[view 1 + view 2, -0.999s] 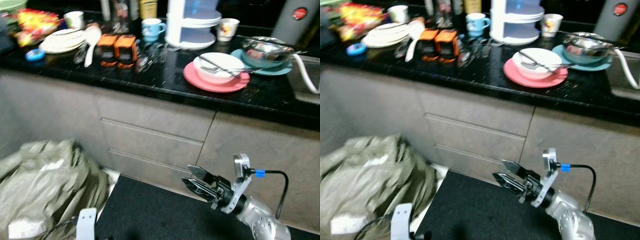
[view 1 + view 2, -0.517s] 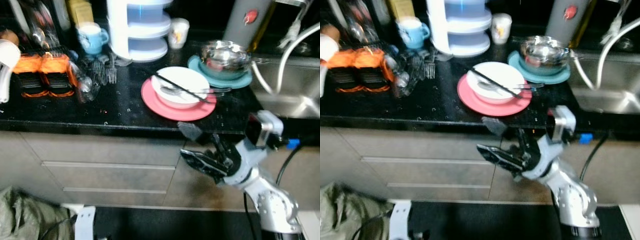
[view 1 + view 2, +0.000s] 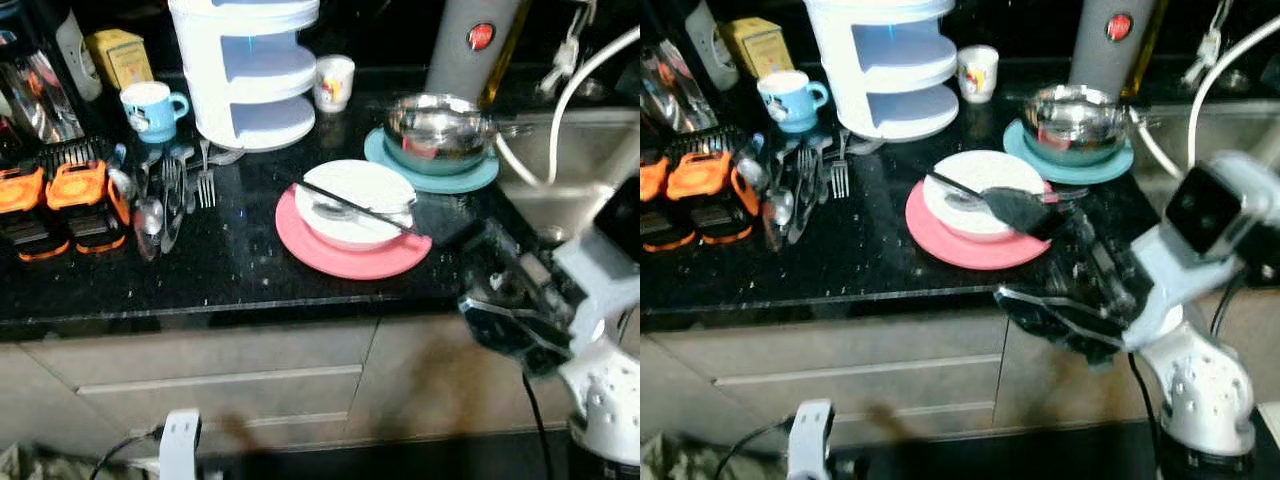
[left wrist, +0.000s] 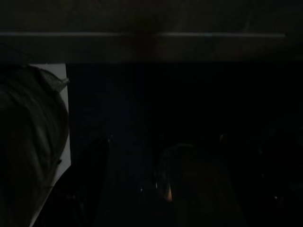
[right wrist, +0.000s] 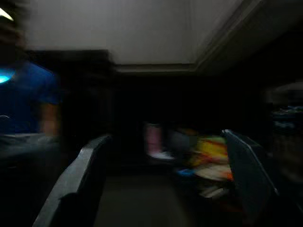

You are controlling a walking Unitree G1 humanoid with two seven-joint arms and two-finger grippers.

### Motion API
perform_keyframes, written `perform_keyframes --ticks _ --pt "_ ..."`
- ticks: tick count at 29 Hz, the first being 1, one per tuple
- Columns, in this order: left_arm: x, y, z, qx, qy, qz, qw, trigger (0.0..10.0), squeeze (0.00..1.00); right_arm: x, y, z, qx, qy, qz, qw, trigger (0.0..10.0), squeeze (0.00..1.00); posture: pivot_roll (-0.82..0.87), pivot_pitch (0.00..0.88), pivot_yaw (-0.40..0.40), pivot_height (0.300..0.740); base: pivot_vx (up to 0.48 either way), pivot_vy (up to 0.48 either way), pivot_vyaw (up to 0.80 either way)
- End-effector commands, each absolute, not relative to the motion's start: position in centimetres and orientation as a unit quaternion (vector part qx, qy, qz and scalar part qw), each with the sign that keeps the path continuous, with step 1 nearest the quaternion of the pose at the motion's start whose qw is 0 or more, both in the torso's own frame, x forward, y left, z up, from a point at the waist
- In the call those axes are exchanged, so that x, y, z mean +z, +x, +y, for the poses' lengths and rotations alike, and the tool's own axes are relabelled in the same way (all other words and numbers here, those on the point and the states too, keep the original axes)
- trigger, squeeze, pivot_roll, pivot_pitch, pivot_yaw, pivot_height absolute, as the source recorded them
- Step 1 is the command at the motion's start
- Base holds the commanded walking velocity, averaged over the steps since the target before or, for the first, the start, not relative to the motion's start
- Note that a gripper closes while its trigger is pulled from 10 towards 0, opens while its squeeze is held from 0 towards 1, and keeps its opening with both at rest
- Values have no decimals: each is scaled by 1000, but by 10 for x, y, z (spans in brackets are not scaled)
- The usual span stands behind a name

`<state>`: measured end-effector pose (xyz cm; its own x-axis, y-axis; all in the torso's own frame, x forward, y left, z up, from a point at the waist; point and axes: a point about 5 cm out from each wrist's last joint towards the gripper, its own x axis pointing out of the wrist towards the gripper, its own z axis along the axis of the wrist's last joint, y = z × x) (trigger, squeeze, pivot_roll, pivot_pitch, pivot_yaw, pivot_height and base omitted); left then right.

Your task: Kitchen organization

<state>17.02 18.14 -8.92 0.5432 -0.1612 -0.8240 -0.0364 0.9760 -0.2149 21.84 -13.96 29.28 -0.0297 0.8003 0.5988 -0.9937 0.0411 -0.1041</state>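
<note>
I hold the right gripper (image 3: 1040,260) spread and empty at the black counter (image 3: 240,270) edge, just beside the pink plate (image 3: 352,256), probably lined up for a reach. On that plate sits a white bowl (image 3: 355,188) with chopsticks (image 3: 350,203) across it; farther back, a steel bowl (image 3: 438,122) rests on a teal plate (image 3: 432,177).
</note>
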Motion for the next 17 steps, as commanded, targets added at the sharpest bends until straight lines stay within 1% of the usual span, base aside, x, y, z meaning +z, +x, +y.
perform_keyframes --ticks 1,2,3,4,5,6,7,9,12,14,17 --pt "-92 165 182 -40 -101 487 867 10000 0 294 225 -134 644 160 -260 702 10000 0 -9 37 24 740 0 0 0" --pt "-92 165 181 -39 -105 486 867 10000 0 299 237 -128 611 131 -255 738 10000 0 -8 40 22 740 0 -311 0" --pt "-92 165 181 -39 -105 486 867 10000 0 299 237 -128 611 131 -255 738 10000 0 -8 40 22 740 0 -311 0" --pt "-92 165 181 -38 -110 485 867 10000 0 304 250 -121 572 99 -251 774 10000 0 -8 40 22 740 0 -311 0" --pt "-92 165 181 -38 -110 485 867 10000 0 304 250 -121 572 99 -251 774 10000 0 -8 40 22 740 0 -311 0" --pt "-92 165 181 -35 -106 487 866 10000 0 304 262 -114 540 55 -237 806 10000 0 -8 36 20 740 0 -450 0" --pt "-92 164 181 -33 -110 488 865 10000 0 301 267 -109 529 26 -225 818 10000 0 -8 36 20 740 0 -442 0" --pt "-92 165 181 -31 -108 487 866 10000 0 293 273 -104 517 -9 -205 831 10000 0 -9 36 19 740 0 0 0" --pt "-92 165 182 -28 -107 486 867 10000 0 288 277 -101 509 -19 -193 839 10000 0 -9 36 19 740 0 0 0" --pt "-92 165 182 -23 -110 484 868 10000 0 282 282 -96 492 -31 -182 851 10000 0 -2 35 19 740 0 0 0" --pt "-91 166 182 -22 -109 484 868 10000 0 279 285 -93 481 -43 -176 858 10000 0 -4 34 20 740 0 0 0"
